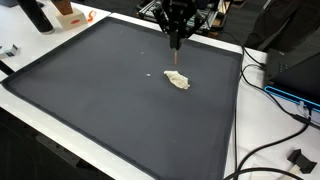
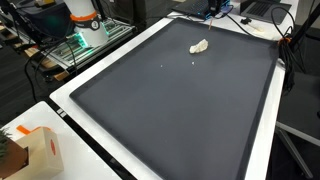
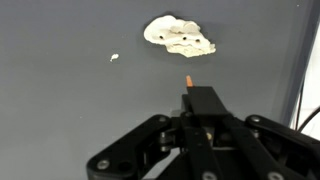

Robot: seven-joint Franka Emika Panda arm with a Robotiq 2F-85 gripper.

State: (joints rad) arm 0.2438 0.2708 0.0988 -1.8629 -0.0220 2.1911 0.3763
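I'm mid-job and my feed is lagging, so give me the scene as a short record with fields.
held: jaws closed on a thin orange-brown stick, pointing down at the mat
nearest thing: white crumpled lump, just past the stick's tip; the wrist view shows a gap between them
also there: small white speck, lying apart from the lump
surface: dark mat, which both lie on

A dark mat [image 1: 90, 90] covers the white table [image 1: 20, 115] — black cables [image 1: 270, 150] trail off one side, a small box [image 2: 38, 150] sits at a corner
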